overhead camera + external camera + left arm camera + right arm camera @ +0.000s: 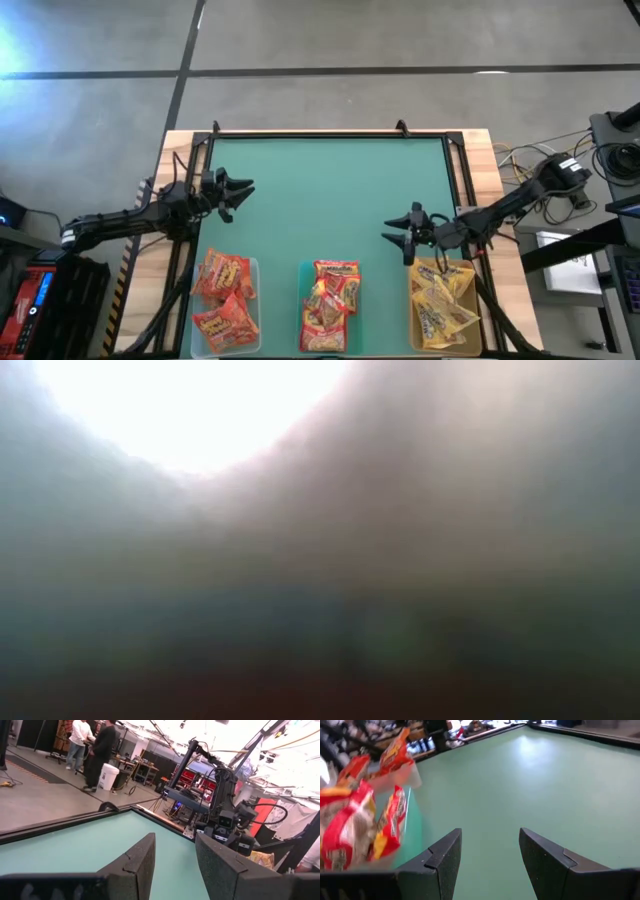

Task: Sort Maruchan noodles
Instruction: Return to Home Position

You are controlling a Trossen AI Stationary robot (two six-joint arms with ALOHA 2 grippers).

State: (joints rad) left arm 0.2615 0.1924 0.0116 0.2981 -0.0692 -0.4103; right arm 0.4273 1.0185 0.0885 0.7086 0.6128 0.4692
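The Maruchan noodles lie sorted in three shallow bins along the table's near edge. Orange-red packets [225,303] fill the left bin, red packets [331,300] the middle one and yellow packets [443,303] the right one. My left gripper [240,198] hovers open and empty over the green mat near its left edge, its fingers [142,862] level above bare mat. My right gripper [393,240] stands open and empty just beyond the yellow bin's far left corner. Its wrist view shows the red packets [350,827] beside it and the orange-red packets [395,750] farther off.
The green mat [330,190] is framed by a black rail [330,133] on a wooden table top. My right arm [227,817] shows across the table in the left wrist view, with people standing in the room behind. The low view shows only a bright blur.
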